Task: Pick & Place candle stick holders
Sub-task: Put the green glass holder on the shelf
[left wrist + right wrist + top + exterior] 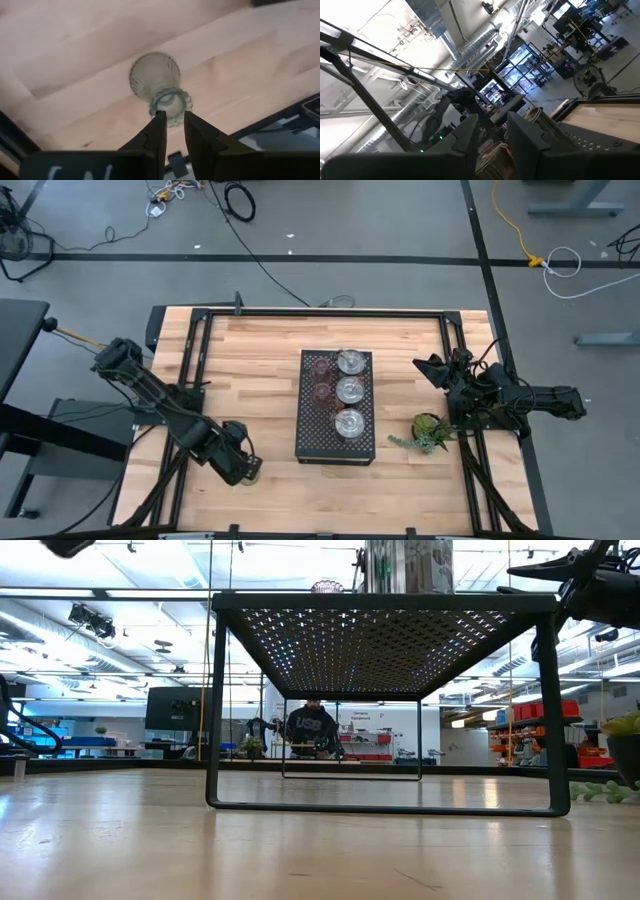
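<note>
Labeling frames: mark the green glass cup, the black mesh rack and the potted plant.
green glass cup [171, 103], left wrist view, scalloped rim
black mesh rack [308, 420], high view, mesh top
potted plant [428, 430], high view, leaves

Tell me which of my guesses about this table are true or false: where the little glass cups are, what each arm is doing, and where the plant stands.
1. Three clear glass cups stand in a row on the black mesh stand. True.
2. The left gripper is at an olive-green cup lying on its side on the wood. True.
3. The right gripper is carrying a pinkish cup. False: it holds nothing and points out into the room.
4. The potted plant stands on the mesh stand. False: it stands on the table beside it, near the right arm.
</note>
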